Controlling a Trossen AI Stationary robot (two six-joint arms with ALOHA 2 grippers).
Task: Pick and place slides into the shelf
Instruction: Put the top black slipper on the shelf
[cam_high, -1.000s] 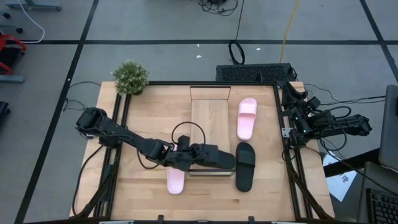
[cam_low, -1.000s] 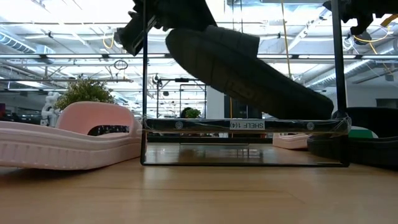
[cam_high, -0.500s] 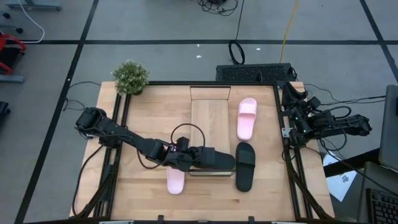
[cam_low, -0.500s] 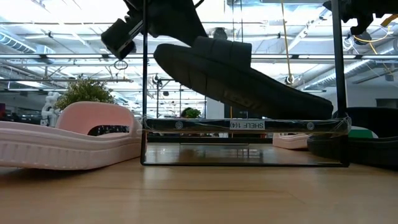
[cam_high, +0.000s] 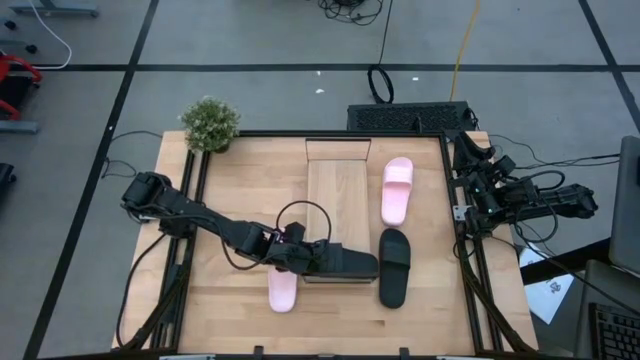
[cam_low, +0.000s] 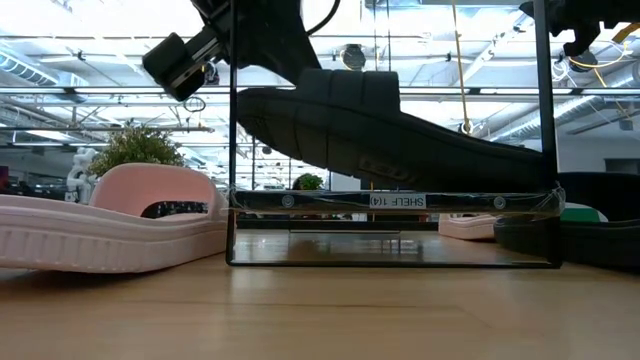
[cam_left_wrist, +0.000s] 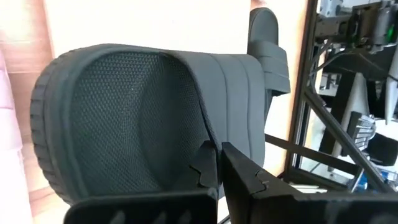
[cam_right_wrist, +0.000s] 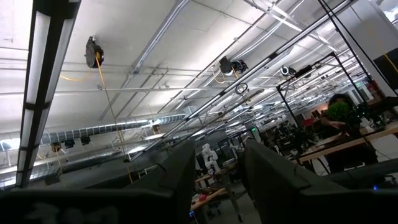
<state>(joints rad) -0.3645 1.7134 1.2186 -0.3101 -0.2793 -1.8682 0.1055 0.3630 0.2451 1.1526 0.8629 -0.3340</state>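
High view: black slide (cam_high: 345, 263) atop shelf (cam_high: 338, 190).

Your high view looks straight down on the whole table (cam_high: 230, 190) and both arms. Your low view sits at tabletop height, facing level across into the room, very near the shelf (cam_low: 392, 201); both share the black slide (cam_high: 345, 262) on it. Left wrist view hugs that slide's strap; right wrist view tilts up at ceiling lights (cam_right_wrist: 46, 68).
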